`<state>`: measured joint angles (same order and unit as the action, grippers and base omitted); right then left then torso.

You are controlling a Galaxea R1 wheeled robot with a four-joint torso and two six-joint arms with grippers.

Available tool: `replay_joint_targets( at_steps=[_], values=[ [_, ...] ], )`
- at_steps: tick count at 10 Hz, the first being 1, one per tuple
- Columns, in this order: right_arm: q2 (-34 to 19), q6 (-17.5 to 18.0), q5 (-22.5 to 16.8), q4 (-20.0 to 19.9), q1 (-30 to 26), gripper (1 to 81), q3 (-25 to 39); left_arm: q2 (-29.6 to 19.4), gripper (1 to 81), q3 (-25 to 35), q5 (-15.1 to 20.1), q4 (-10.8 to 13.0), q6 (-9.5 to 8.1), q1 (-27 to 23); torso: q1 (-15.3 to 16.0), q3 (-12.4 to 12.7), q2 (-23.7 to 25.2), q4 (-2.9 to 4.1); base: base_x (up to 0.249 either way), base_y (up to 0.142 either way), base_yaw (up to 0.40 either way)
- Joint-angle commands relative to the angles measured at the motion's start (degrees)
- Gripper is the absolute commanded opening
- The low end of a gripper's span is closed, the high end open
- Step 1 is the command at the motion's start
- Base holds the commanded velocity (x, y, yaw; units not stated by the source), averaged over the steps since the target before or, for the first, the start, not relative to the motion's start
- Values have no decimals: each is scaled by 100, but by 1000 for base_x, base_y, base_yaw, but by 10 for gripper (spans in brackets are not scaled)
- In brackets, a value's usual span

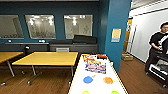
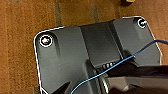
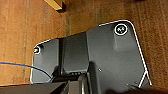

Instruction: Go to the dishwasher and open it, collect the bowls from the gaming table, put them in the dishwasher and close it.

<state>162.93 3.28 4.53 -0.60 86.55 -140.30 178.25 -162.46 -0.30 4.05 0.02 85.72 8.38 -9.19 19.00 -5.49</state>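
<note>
Gaming table (image 1: 75, 86), white top, straight ahead at 6 o'clock, running away toward 12. On it: blue bowl (image 1: 88, 79) beside orange bowl (image 1: 108, 80), apart; yellow bowl (image 1: 85, 92) and green bowl (image 1: 115, 92) nearer, cut by frame edge. Colourful printed sheets (image 1: 95, 65) beyond bowls. Wooden table (image 1: 47, 58) at 10 o'clock. Person (image 1: 157, 48) in black at 3 o'clock. Wood floor (image 2: 20, 37) under both wrists. Claws: cannot tell, either arm.

Wooden table (image 1: 47, 58) left, person (image 1: 157, 50) right.
</note>
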Motion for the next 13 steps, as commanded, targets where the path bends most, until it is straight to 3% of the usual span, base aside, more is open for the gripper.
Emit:
replay_joint_targets(
  at_steps=[1, 5, 10, 13],
  values=[
    [-2203, 173, 21, -362, -379, 811, 2808, -77, 811, 99, 277, 35, 24, -332, 0, 0, 0, 0, 0, 0, 0],
    [-3955, 270, 758, -713, -406, 811, 4659, -921, 811, 1716, 268, 52, 68, -341, 0, 0, 0, 0, 0, 0, 0],
    [-6340, 454, 1814, -802, -546, 811, 6648, -958, 811, 1806, 268, 35, 59, -341, 0, 0, 0, 0, 0, 0, 0],
    [-7201, 788, 1779, -802, -1159, 811, 7281, -958, 811, 1797, 268, 35, 59, -341, -2, -586, 0, 0, 0, 0, 0]
  ],
)
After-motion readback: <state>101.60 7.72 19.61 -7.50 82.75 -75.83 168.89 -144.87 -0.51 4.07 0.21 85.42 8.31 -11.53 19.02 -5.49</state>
